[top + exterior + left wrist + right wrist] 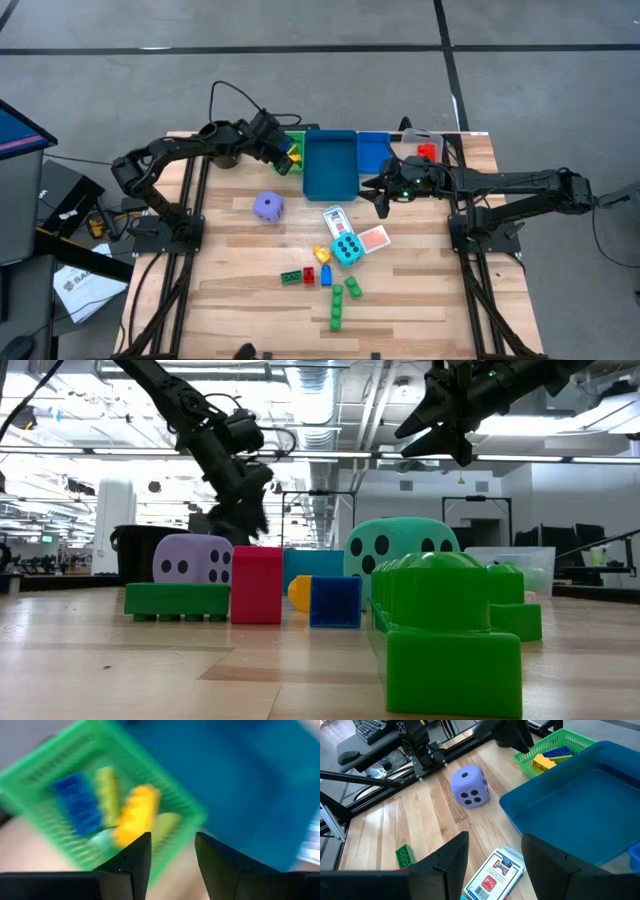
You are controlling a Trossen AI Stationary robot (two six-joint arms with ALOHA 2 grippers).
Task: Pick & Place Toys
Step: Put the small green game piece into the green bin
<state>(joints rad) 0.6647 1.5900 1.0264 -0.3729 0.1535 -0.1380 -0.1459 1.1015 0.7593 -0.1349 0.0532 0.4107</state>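
My left gripper point(287, 152) hangs open and empty over the green bin point(45, 780), where a yellow brick point(135, 815) and a blue brick point(77, 802) lie. My right gripper point(382, 198) is open and empty, raised above the table beside the blue bin; below it lies a card box point(492, 877). The purple die point(268, 206) rests on the table left of the blue bin. The cyan dotted die point(347, 249), a loose card point(372, 239) and yellow point(322, 256), red point(309, 275), blue point(326, 274) and green bricks point(337, 310) lie nearer the front edge.
A large blue bin point(330, 163) stands at the back middle, with a smaller blue bin point(372, 150) and a clear bin point(428, 148) holding something red to its right. A black cup point(150, 550) stands at the back left. Bare wood lies at the front left and front right.
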